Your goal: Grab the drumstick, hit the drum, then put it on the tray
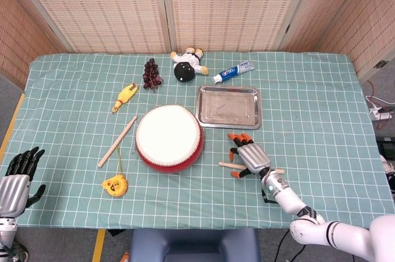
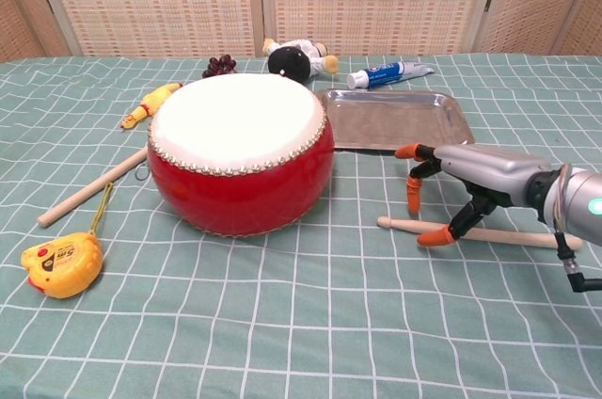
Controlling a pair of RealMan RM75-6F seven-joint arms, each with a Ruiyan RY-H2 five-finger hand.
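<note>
the drumstick [image 2: 489, 233] lies flat on the cloth to the right of the drum [image 2: 241, 151] and in front of the tray [image 2: 395, 119], its rounded tip pointing toward the drum. it looks like a thin wooden rod: light, stiff, smooth and round, so it would probably roll or skid away if nudged from one side, and lying flat it leaves little room for fingers underneath. the best hold is likely on the shaft toward the butt end, leaving the tip free for a swing, with thumb and fingers meeting it from opposite sides. the right hand [image 2: 461, 178] arches over the tip half of the stick, fingers spread and curled downward; its thumb tip [image 2: 435, 238] rests on the cloth at the near side of the stick, touching or just beside it, while the other fingertips [image 2: 413, 199] hang on the far side, apart from the wood. nothing is gripped yet and the stick is not lifted. the left hand [image 1: 13, 178] sits over the table's near left corner, fingers loosely apart and empty. a second stick [image 1: 117, 141] lies left of the drum.
</note>
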